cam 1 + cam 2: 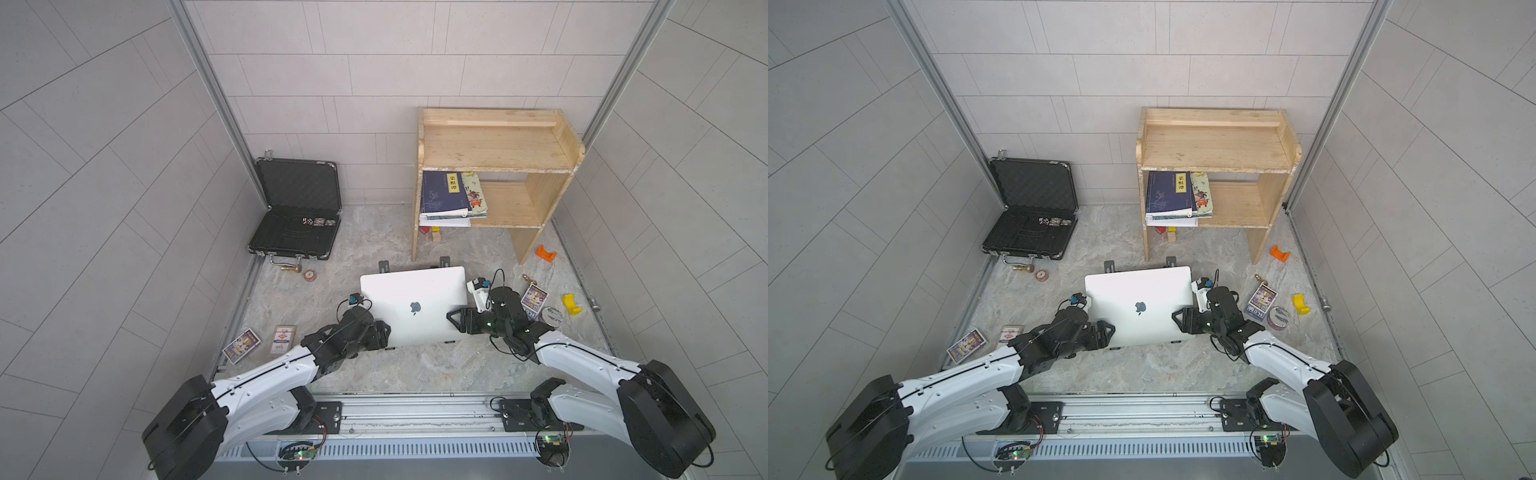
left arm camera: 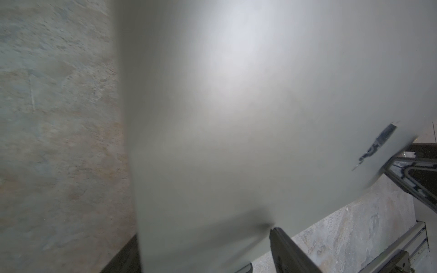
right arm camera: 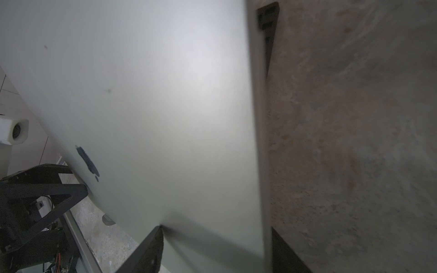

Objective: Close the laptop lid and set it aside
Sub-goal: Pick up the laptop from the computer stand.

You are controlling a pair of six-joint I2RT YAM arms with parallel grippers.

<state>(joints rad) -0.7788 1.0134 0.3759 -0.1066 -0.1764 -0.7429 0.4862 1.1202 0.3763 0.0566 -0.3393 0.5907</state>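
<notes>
Lying closed at mid-bench (image 1: 415, 368), the silver laptop (image 1: 415, 322) has its lid (image 1: 390, 291) facing up. Its long axis runs left to right, nearly parallel to the near edge. The left gripper (image 1: 385, 332) straddles its near-left corner and the right gripper (image 1: 455, 320) its right edge, both with jaws spread.

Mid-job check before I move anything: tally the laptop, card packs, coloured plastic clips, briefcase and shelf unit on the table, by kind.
Laptop: 1
Card packs: 3
Plastic clips, orange and yellow: 2
Briefcase: 1
Wooden shelf unit: 1
Total: 8
</notes>
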